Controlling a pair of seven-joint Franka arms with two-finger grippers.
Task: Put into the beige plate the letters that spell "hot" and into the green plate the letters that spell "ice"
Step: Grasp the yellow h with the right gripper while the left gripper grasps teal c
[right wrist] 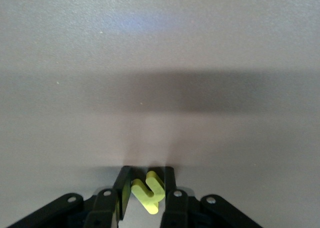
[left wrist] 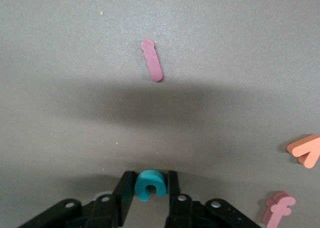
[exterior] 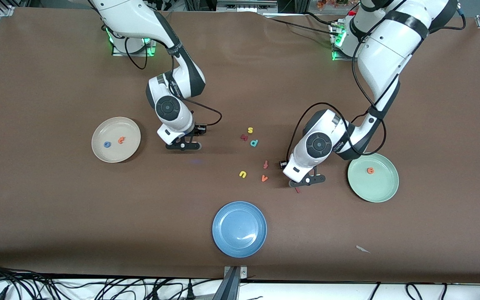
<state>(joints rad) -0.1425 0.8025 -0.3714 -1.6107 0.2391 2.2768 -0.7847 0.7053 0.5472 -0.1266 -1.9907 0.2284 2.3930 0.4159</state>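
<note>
The blue plate [exterior: 239, 228] sits closest to the front camera, mid-table, and everything else is easiest to place from it. Farther from the camera than that plate and toward the right arm's end of the table lies the beige plate [exterior: 116, 139], with the blue o [exterior: 107, 144] and the orange t [exterior: 121, 140] resting in it side by side. Toward the left arm's end lies the green plate [exterior: 373, 177], carrying the orange e [exterior: 371, 170].

The right gripper [right wrist: 146, 193] hangs low over bare table between the beige plate and the loose letters, its fingers pinched on the yellow h [right wrist: 148, 190] — the wrist view shows the letter clamped between the pads. The left gripper [left wrist: 148, 188] is down near the table just beside the green plate, on the side facing the blue plate's line, and it is closed around the teal c [left wrist: 148, 185]. The dark red i [left wrist: 152, 60] lies flat on the table just by that gripper, untouched.

Between the two grippers, farther from the camera than the blue plate, the leftover letters are scattered — a yellow s [exterior: 250, 130], a teal p [exterior: 254, 143] and a small dark red piece [exterior: 244, 137] in one cluster, then a yellow u [exterior: 243, 174], an orange v [exterior: 264, 178] and a red-orange f [exterior: 266, 164] nearer the blue plate.
</note>
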